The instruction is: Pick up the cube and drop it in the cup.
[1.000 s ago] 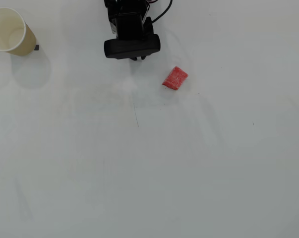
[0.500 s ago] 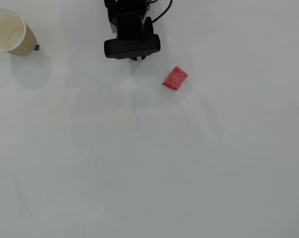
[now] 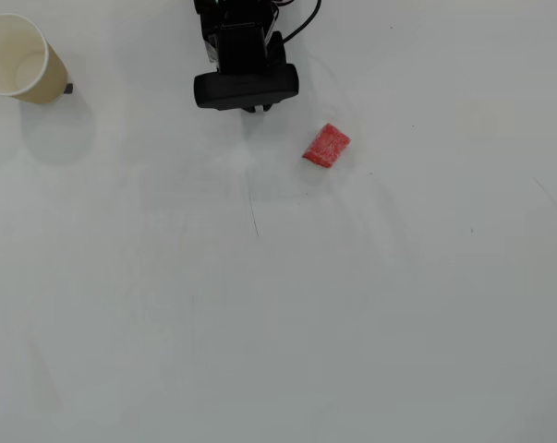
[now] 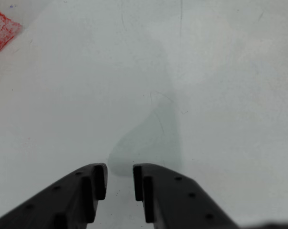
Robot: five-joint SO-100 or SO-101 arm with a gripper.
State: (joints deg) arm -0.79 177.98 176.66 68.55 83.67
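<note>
The cube (image 3: 326,146) is a small red-pink speckled block lying flat on the white table, a short way right of and below the arm in the overhead view. In the wrist view only its corner (image 4: 1,28) shows at the top left edge. The cup (image 3: 19,60) stands upright at the far top left with its pale inside showing. My gripper (image 4: 118,168) is empty, its two black fingers parted by a narrow gap, hovering over bare table well away from the cube. In the overhead view the fingertips just show below the arm's black body (image 3: 246,85).
A small dark mark or tab (image 3: 67,89) sits by the cup's base. A black cable (image 3: 301,23) runs off the arm at the top. A thin scratch line (image 3: 254,217) marks the table.
</note>
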